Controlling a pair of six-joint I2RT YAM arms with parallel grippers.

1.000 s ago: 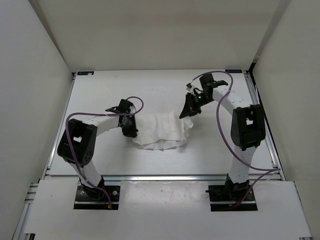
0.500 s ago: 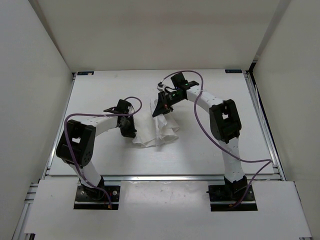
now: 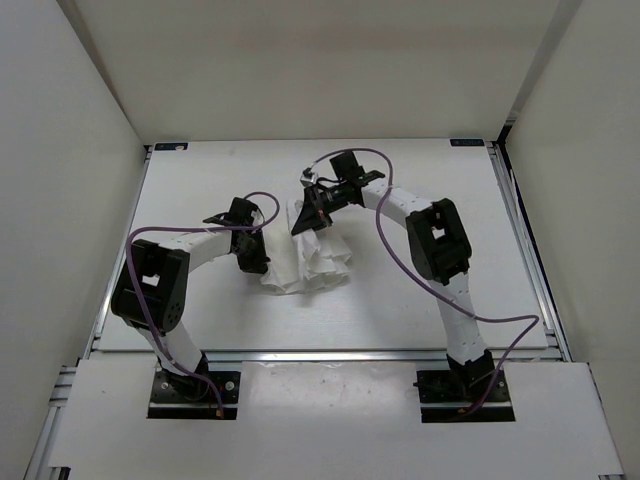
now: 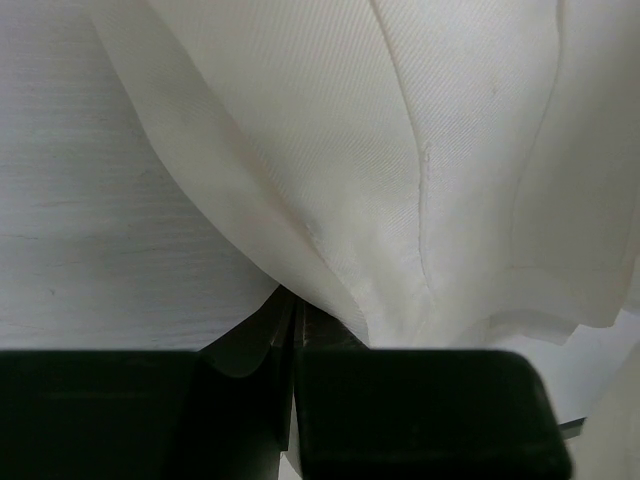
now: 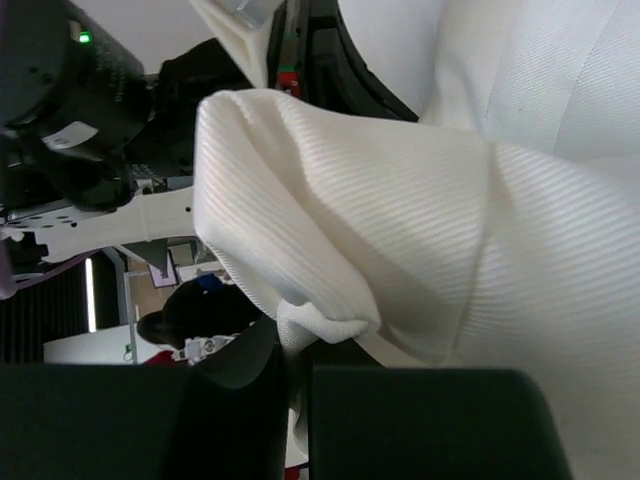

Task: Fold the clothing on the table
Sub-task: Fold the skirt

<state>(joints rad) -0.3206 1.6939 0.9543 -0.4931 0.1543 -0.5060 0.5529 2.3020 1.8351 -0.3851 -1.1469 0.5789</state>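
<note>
**White cloth: fold-over step in hand**

Thin, wrinkled white fabric clothing [image 3: 318,265] is located near the middle of the matte white, rail-edged table [image 3: 200,190], between the two arms. Its left edge is pinched by the black left gripper [image 3: 255,262], jaws nearly closed on the hem, low at the surface. A bunched fold is clamped in the black right gripper [image 3: 308,222], jaws likewise nearly closed, raised just above the pile. Judgement: the raised edge should be laid across onto the pinned edge, with hems matched and tension light so that no slack is trapped. The resting part appears longest left-to-right; the lifted flap points toward the far side.
</note>
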